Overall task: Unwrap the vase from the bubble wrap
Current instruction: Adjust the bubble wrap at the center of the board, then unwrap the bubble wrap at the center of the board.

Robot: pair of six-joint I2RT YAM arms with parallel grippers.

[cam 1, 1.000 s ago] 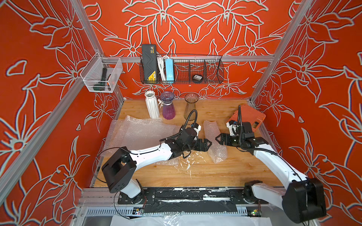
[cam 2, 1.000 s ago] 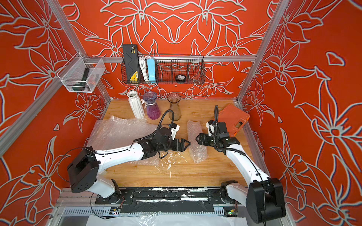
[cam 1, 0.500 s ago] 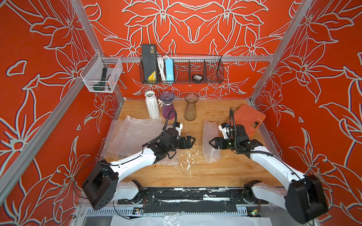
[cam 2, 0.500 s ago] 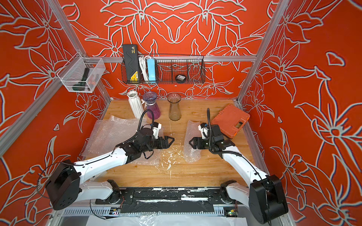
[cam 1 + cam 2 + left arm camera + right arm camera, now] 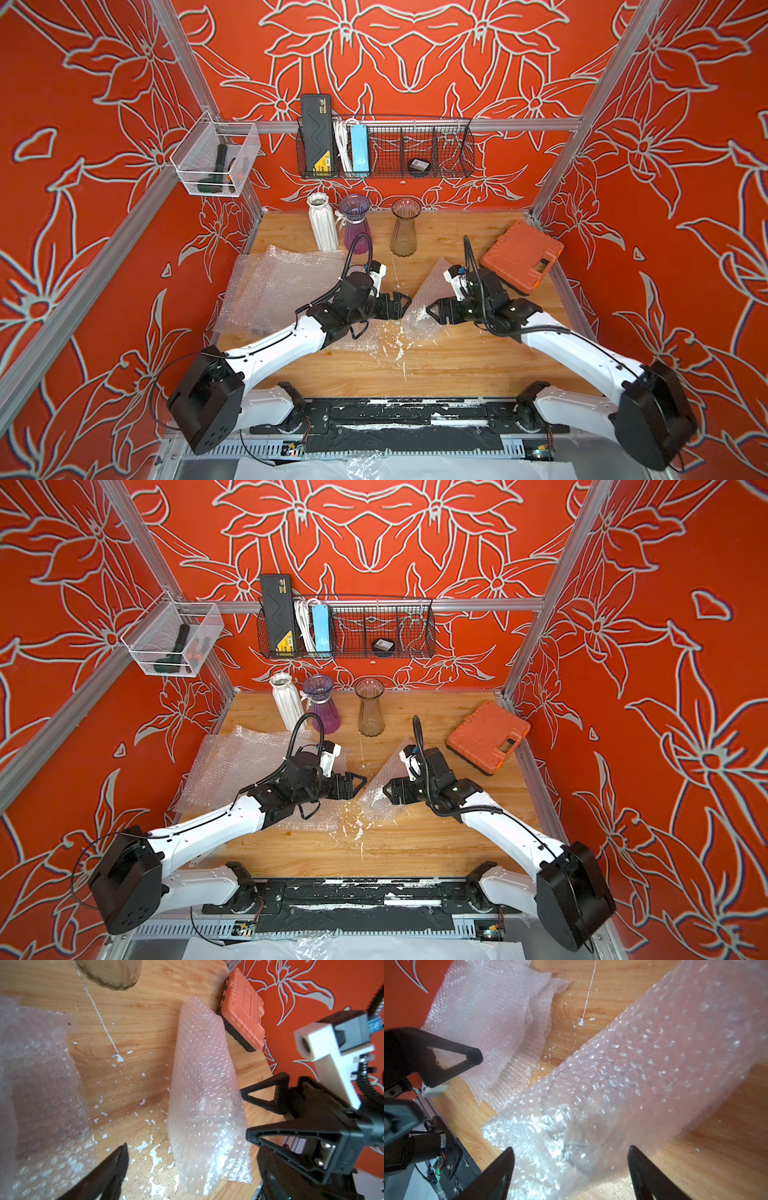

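Since the left tool (image 5: 404, 304) and right tool (image 5: 432, 311) both gape, flanking the rolled bubble wrap (image 5: 426, 289) midway between the desk's (image 5: 457, 365) side edges, grasping looks next: pinch a loose edge and peel; any vase inside is probably hidden.

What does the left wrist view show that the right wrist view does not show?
Only the left wrist view shows the orange case and the base of the glass vase. Only the right wrist view shows the black front rail. Both show the bubble wrap roll, the flat bubble wrap sheets and the wooden table.
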